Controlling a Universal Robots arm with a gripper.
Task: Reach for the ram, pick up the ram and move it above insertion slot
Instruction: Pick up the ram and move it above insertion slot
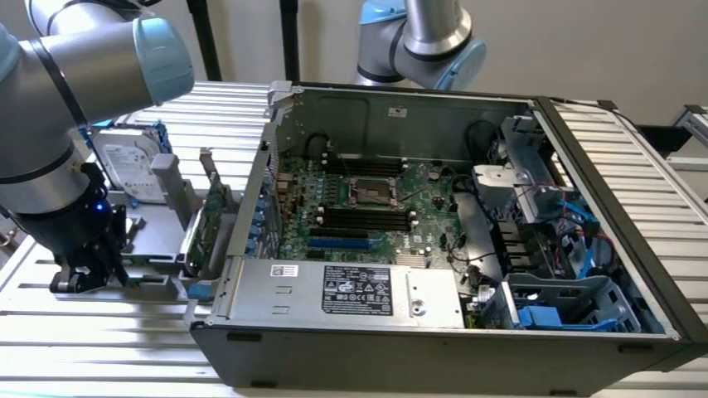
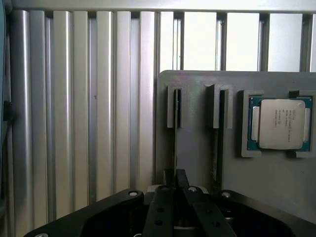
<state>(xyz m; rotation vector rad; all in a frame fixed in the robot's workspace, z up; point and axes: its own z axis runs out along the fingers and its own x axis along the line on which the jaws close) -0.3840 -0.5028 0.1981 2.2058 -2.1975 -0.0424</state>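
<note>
One gripper (image 2: 175, 174) clenches the thin ram (image 2: 176, 143) near an edge of its gray holder (image 2: 197, 153), left of an open computer case (image 1: 443, 361) in the exterior view.

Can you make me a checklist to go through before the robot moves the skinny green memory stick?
1. Black gripper closed on the thin green memory stick, seen edge-on: ok.
2. Grip firm enough to lift: cannot tell.
3. Stick free of the grey plastic holder: not ok, it stands in the holder's narrow slot.
4. Big dark metal computer case open on top: ok, the long black plastic memory sockets can be seen inside.
5. Stick above a socket: not ok, the gripper is beside the case.
6. Which socket is the right one: cannot tell.
</note>
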